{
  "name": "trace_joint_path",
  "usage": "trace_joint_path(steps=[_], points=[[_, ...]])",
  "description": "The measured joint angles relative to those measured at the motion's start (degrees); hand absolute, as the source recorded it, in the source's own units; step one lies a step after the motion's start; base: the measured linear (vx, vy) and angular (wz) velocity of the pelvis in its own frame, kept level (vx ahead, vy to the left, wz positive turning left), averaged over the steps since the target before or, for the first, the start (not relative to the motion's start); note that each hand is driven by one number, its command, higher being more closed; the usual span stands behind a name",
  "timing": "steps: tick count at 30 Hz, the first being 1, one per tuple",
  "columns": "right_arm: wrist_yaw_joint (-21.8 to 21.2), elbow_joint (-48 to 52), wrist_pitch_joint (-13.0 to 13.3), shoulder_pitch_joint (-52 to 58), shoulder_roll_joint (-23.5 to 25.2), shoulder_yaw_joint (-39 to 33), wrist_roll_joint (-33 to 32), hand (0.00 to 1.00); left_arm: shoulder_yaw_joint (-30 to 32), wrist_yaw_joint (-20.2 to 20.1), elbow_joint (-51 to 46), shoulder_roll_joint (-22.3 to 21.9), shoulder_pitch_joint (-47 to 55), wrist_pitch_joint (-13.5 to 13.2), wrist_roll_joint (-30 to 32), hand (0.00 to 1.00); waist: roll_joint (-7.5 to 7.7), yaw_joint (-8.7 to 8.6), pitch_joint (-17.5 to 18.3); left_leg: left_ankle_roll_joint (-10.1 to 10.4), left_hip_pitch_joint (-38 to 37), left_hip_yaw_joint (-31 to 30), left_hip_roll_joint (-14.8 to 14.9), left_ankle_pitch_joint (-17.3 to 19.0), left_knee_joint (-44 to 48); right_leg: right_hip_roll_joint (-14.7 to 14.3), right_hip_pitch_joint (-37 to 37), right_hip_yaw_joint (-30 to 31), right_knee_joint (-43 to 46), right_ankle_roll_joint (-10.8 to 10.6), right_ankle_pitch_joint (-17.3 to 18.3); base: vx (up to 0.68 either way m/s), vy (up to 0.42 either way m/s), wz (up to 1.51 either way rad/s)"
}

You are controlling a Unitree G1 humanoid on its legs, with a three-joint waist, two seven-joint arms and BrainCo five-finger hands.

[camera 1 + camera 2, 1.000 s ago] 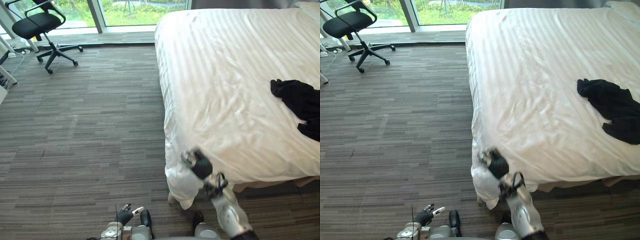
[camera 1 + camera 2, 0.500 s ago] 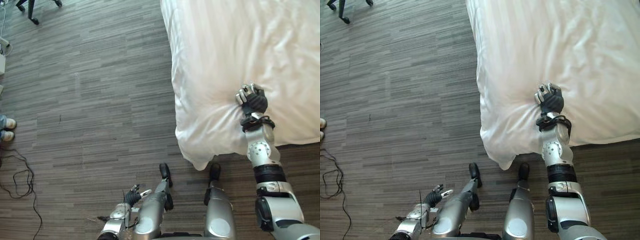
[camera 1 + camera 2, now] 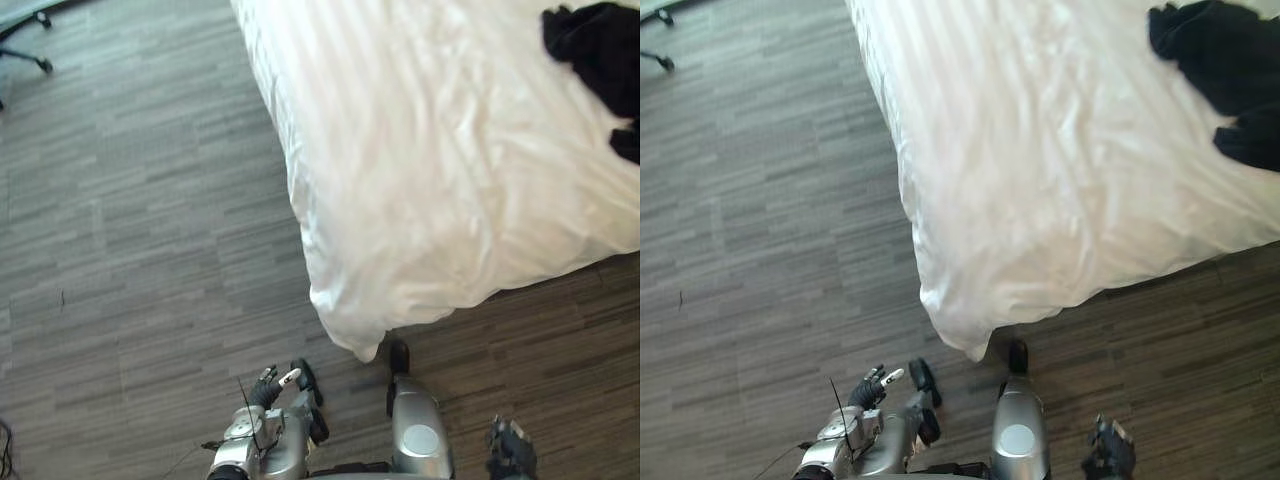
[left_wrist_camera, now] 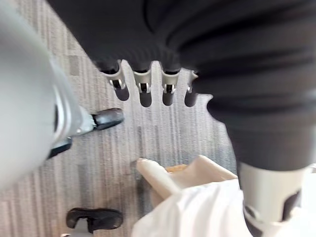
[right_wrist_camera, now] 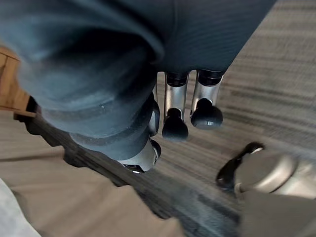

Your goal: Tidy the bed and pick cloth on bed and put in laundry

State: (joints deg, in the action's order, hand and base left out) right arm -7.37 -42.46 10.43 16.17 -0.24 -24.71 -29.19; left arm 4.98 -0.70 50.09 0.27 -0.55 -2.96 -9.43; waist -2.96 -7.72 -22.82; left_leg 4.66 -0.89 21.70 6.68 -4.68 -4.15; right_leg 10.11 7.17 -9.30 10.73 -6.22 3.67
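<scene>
A black cloth (image 3: 595, 45) lies crumpled on the white striped duvet (image 3: 430, 170) at the bed's far right side. The duvet corner (image 3: 965, 335) hangs down toward the carpet just in front of me. My right hand (image 3: 510, 450) hangs low at my side over the floor, away from the bed. In the right wrist view its fingers (image 5: 175, 118) are curled and hold nothing. My left hand (image 3: 868, 388) is down by the floor on the other side, and its fingers (image 4: 143, 89) are straight and empty.
Grey striped carpet (image 3: 130, 250) spreads to the left of the bed. The base of an office chair (image 3: 25, 50) shows at the far left corner. A light wooden bed frame (image 4: 168, 175) peeks out under the duvet corner.
My right hand has let go of the duvet near the bed corner and dropped to my side. The camera has swung, so the black cloth shows again at the far right.
</scene>
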Motion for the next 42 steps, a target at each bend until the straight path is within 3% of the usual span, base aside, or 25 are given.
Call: trace_joint_path(steps=[2,6,9,11,14,16,17,18,19,21,22,23,24,27,29,30,31,32,33,34,35,36,37,39,42], points=[[-3.34,-1.09,0.25,0.82,-0.24,3.08,5.47,0.00,1.60,0.06,0.01,-0.01,1.81,-0.19,0.04,0.00,0.10,0.75,4.06,0.18,-1.43,0.69,0.76,0.12,0.00,-0.61,-1.52,-0.31,-0.04,0.50,0.74,0.11,-0.055,0.01],[-5.92,-3.05,0.49,-0.67,-0.09,6.13,9.51,0.00,2.39,-0.06,1.03,0.10,6.30,-0.33,2.06,0.00,0.09,1.08,8.71,0.86,-5.01,0.68,1.50,1.24,1.24,-0.93,-6.67,-1.96,-1.05,0.44,2.06,0.04,-0.028,0.17],[-6.35,-3.74,0.31,-0.63,-0.38,6.61,9.12,0.00,4.45,-0.06,1.83,0.49,8.65,-0.94,3.82,0.00,0.22,2.92,10.18,0.46,-3.48,1.62,3.94,6.39,11.42,-1.10,-8.82,-1.00,-0.86,0.50,3.43,-0.02,-0.008,-0.12],[-6.26,-4.31,0.39,-0.44,-0.52,6.54,8.76,0.00,5.75,-0.08,2.11,0.44,9.32,-1.83,3.95,0.00,1.36,3.39,10.87,0.42,-1.31,1.55,4.40,6.67,17.95,-0.24,-8.88,0.87,-0.89,0.53,3.42,-0.06,-0.015,-0.42],[-6.29,-5.71,0.59,-0.32,-2.57,6.33,8.37,0.00,7.24,0.18,2.29,0.41,9.99,-1.99,4.46,0.00,1.26,3.83,11.56,-2.61,2.29,-4.99,8.75,10.98,39.09,0.01,-8.83,6.62,-0.63,1.09,2.80,-0.04,0.121,-1.16],[-6.29,-5.87,1.59,-0.18,-4.31,6.50,7.94,0.00,6.65,0.79,2.92,0.30,10.04,-1.98,4.55,0.00,0.75,3.48,12.10,-2.27,0.77,-13.45,9.51,10.67,38.67,-1.03,-5.14,13.10,0.92,-0.38,1.36,-0.01,0.306,-1.50],[-6.29,-6.19,1.79,-0.38,-4.82,6.54,7.64,0.00,6.34,0.78,3.31,0.16,9.91,-1.98,4.52,0.00,0.50,3.63,12.71,-0.41,0.31,-15.82,9.20,11.79,36.74,-1.50,-2.78,14.76,1.98,-0.91,1.03,-0.05,0.325,-1.43],[-6.28,-7.46,1.74,-1.61,-5.42,6.51,7.18,0.00,6.37,0.85,4.93,0.08,9.16,-1.78,4.34,0.00,0.29,3.18,14.70,2.50,-1.16,-15.99,7.82,16.18,31.99,-1.97,1.01,17.55,3.14,-2.09,-0.42,-0.05,0.312,-1.03],[-6.26,-8.05,1.76,-1.66,-4.98,6.42,7.10,0.00,6.28,0.82,5.83,0.07,8.08,-1.82,4.42,0.00,0.76,1.70,14.57,3.52,-2.65,-15.15,7.20,19.34,29.76,-1.38,2.31,17.30,2.87,-3.23,-2.88,-0.07,0.315,-0.86],[-6.06,-8.49,2.03,-1.79,-3.81,5.59,7.05,0.00,4.73,0.70,6.83,0.39,6.00,-1.60,4.59,0.00,1.17,2.45,14.38,5.25,-4.03,-11.33,6.37,23.65,27.02,-1.15,4.38,17.26,2.71,-1.63,-6.26,-0.17,0.322,-0.60],[-6.04,-8.49,2.07,-1.87,-3.23,5.17,7.09,0.00,3.66,0.64,6.72,0.55,5.73,-1.45,4.60,0.00,1.56,2.85,14.32,4.96,-5.01,-9.72,5.78,24.04,26.03,-0.69,4.39,17.10,2.00,-1.18,-7.64,-0.23,0.309,-0.79],[-6.01,-8.48,2.22,-2.02,-2.28,5.31,7.09,0.00,1.86,0.74,6.63,0.89,5.31,-1.20,4.60,0.00,2.16,3.29,14.24,3.39,-6.47,-6.69,4.24,23.24,23.70,0.27,3.48,14.27,-2.11,-1.25,-13.83,-0.24,0.199,-0.72],[-6.02,-8.49,2.18,-2.72,-1.93,5.96,7.17,0.00,1.12,0.83,6.64,0.58,5.32,-0.88,4.59,0.00,1.26,3.52,14.10,1.23,-7.18,-4.71,4.08,21.96,21.88,0.53,2.79,10.85,-5.43,0.06,-17.70,-0.36,0.247,-0.68],[-4.91,-7.63,2.19,-3.13,-0.90,8.87,7.17,0.00,-1.96,0.85,6.65,1.52,5.00,0.82,6.36,0.00,0.94,2.38,14.29,-1.10,-5.66,-1.91,4.17,19.64,18.96,-2.54,4.69,4.18,14.99,3.89,-1.88,-0.30,0.137,-0.24],[-3.51,-7.44,2.23,-3.05,-0.66,9.15,6.70,0.00,-4.88,0.65,6.58,2.50,4.73,1.19,6.89,0.00,1.56,2.44,14.69,-1.48,-4.36,-0.16,3.02,17.55,17.09,-2.86,3.11,0.94,24.13,3.16,5.66,-0.20,0.030,-0.35],[-3.01,-7.44,2.26,-3.04,-0.68,9.47,6.72,0.00,-5.36,0.63,6.59,2.80,4.62,1.34,7.26,0.00,2.09,2.45,14.99,-1.58,-3.86,0.61,2.38,17.39,16.99,-2.19,2.29,0.00,25.19,2.59,6.98,-0.16,-0.003,-0.89],[-2.40,-7.18,2.55,-3.57,-0.57,10.62,6.75,0.00,-5.53,0.71,6.75,3.77,3.63,1.82,8.09,0.00,3.86,2.92,15.43,-1.58,-2.90,2.61,0.03,17.58,18.26,-0.92,3.18,-2.01,21.77,2.08,7.94,-0.08,-0.011,-1.07],[-2.27,-6.76,2.81,-3.71,-1.21,11.61,6.76,0.00,-5.69,0.70,6.81,3.63,3.00,2.48,8.27,0.00,3.96,3.13,15.19,-1.68,-1.31,3.04,-0.86,18.16,17.99,-1.42,4.07,-2.28,19.77,2.99,7.35,-0.21,0.047,-1.64],[-1.88,-6.30,3.64,-4.52,-2.57,12.61,6.78,0.00,-6.24,0.71,7.34,2.67,1.80,3.11,9.16,0.00,1.96,4.05,16.32,-3.87,0.66,2.20,-4.40,17.80,12.87,-3.74,1.91,0.38,7.24,3.28,5.51,-0.27,0.103,-2.07],[-1.10,-6.78,3.24,-6.48,-3.27,11.79,6.83,0.00,-5.19,0.79,7.97,1.75,0.27,3.16,9.36,0.00,1.16,5.05,15.55,-7.12,0.11,6.54,-4.83,12.94,9.18,-1.20,5.48,-2.36,19.62,5.61,9.35,-0.29,0.087,-1.89],[-0.89,-6.89,3.18,-6.63,-2.97,11.77,6.85,0.00,-5.28,0.93,7.88,2.10,-0.23,3.44,9.45,0.00,1.81,4.34,15.30,-7.85,-0.10,8.14,-5.11,12.57,9.41,1.04,4.98,-4.42,25.39,5.47,10.27,-0.10,-0.009,-1.69],[-0.76,-8.43,3.16,-6.71,-2.77,12.61,7.46,0.00,-5.51,0.92,7.95,2.85,-0.54,4.38,9.58,0.00,2.74,3.59,15.53,-7.95,-0.94,10.60,-4.65,12.63,10.46,3.91,1.60,-7.28,28.13,5.28,9.77,-0.04,-0.117,-1.55],[-0.68,-8.94,2.73,-7.30,-2.40,14.04,7.85,0.00,-5.24,1.13,8.04,3.61,-0.12,4.93,9.58,0.00,3.51,4.51,16.04,-7.61,-0.64,14.56,-3.64,12.91,11.64,4.22,-0.84,-8.79,22.71,1.86,8.00,-0.06,-0.119,-1.84],[-0.48,-8.96,2.33,-8.16,-2.39,15.82,7.82,0.00,-5.28,1.51,8.93,3.83,0.57,5.39,9.48,0.00,2.39,5.29,16.44,-7.05,-0.87,19.12,-1.66,12.64,11.15,-0.23,-3.63,-9.82,11.50,2.04,6.54,-0.14,-0.118,-1.86],[-0.52,-9.17,1.62,-7.62,-2.58,15.70,7.56,0.00,-5.42,1.44,8.93,2.71,0.81,5.27,9.04,0.00,2.35,4.06,15.84,-6.00,0.61,21.35,2.41,14.44,19.78,-3.48,-9.65,-9.38,-2.39,4.12,4.19,-0.08,-0.183,-0.85]])
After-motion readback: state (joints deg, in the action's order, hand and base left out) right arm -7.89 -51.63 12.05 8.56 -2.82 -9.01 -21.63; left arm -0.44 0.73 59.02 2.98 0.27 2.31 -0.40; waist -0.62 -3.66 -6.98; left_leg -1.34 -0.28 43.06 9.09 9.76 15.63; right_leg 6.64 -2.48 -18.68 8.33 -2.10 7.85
